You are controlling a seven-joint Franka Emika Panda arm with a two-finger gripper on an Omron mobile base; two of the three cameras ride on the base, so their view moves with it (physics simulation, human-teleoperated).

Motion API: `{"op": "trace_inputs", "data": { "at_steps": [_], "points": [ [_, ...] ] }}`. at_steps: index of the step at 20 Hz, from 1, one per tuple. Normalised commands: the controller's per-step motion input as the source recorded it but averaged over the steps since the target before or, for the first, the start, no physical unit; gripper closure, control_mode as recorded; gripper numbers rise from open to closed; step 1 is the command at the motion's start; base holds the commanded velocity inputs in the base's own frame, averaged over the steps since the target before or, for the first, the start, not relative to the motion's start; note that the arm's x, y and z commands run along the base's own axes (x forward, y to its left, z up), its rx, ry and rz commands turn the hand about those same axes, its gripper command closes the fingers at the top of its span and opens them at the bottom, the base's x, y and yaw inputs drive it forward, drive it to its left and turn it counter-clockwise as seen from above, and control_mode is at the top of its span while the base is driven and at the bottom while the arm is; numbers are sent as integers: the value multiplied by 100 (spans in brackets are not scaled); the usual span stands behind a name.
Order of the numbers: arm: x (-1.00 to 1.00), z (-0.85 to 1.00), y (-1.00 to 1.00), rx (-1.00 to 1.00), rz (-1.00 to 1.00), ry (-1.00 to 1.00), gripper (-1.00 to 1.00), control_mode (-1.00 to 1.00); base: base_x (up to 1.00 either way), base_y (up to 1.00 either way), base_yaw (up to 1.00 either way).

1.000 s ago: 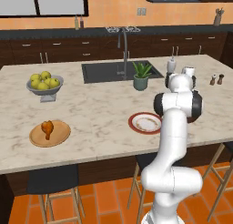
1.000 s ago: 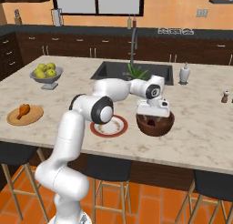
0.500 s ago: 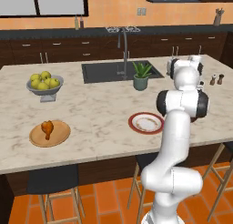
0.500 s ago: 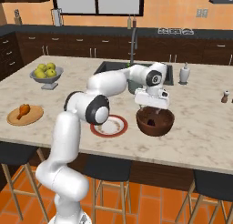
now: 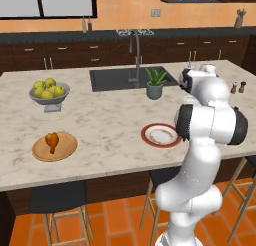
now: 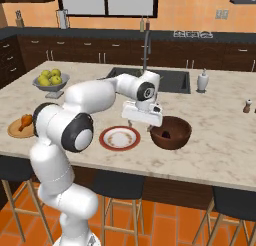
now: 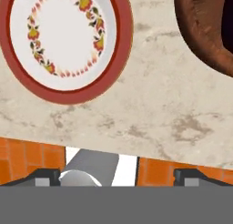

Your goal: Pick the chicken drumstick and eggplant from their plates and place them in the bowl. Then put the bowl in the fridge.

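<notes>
1. You see a white plate (image 7: 68, 41) with a dark red rim and a ring of little red and yellow flowers.
2. The bowl (image 6: 171, 133) is dark reddish brown.
3. The eggplant (image 6: 166, 135) inside it looks almost black.
4. The chicken drumstick (image 5: 52, 140) is orange-brown, on a tan wooden plate (image 5: 66, 149).
5. The counter (image 5: 110, 120) is pale cream marble with grey-brown swirls.
6. Yellow fruit (image 5: 47, 88) sits in a grey fruit bowl (image 5: 49, 98).

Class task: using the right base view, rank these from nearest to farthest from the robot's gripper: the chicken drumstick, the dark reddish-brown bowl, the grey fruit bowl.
Measured from the gripper:
1. Dark reddish-brown bowl, just to its right in the picture.
2. Chicken drumstick, on the wooden plate at the counter's left edge.
3. Grey fruit bowl, far left, toward the back of the counter.
</notes>
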Motion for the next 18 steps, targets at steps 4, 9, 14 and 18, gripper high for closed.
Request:
{"op": "trace_inputs", "data": {
  "at_steps": [4,9,14,18],
  "points": [
    [-35,10,100,-11,-7,-15,-100,-100,0,0,0],
    [2,18,100,-9,-3,-8,-100,-100,0,0,0],
    [2,16,100,-8,-4,-7,-100,-100,0,0,0],
    [4,16,100,-7,-4,-7,-100,-100,0,0,0]
  ]
}}
